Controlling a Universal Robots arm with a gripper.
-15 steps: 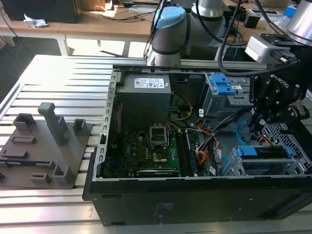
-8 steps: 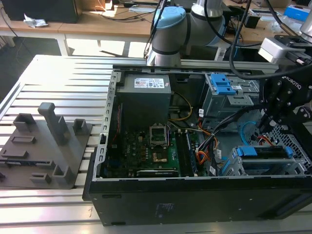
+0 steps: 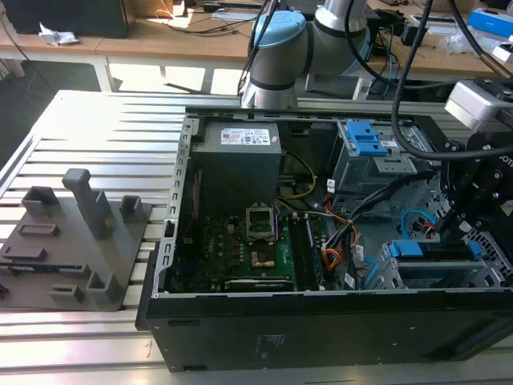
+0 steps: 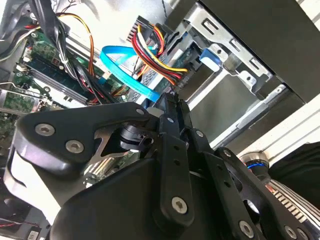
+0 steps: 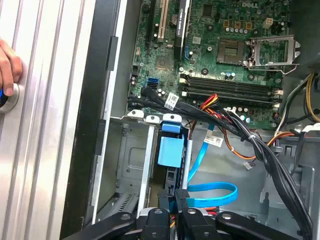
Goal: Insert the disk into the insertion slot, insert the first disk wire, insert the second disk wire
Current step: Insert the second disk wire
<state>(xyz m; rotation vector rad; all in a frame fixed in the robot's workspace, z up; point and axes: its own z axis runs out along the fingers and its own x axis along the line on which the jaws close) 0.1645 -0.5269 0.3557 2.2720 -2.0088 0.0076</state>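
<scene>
The disk (image 3: 405, 249) sits inside the insertion slot (image 3: 449, 281), a silver cage at the case's corner on the exterior view's right. Its blue frame (image 5: 170, 150) shows between the cage rails (image 5: 132, 155). The second disk wire (image 5: 210, 192), a flat light blue cable, loops beside the cage and also appears in the second wrist view (image 4: 125, 70). My gripper (image 5: 177, 197) hangs over the disk's end, shut on the end of this cable (image 4: 152, 95). A red, yellow and black bundle (image 4: 155, 50), which I take for the first disk wire, runs to the same end of the disk.
The motherboard (image 5: 225, 55) and dark cable bundles (image 5: 250, 135) lie close by. A second grey cage with a blue clip (image 3: 365, 140) stands farther back. A person's hand (image 5: 7, 67) rests on the ribbed table beside the case. A grey fixture (image 3: 76, 241) stands at the exterior view's left.
</scene>
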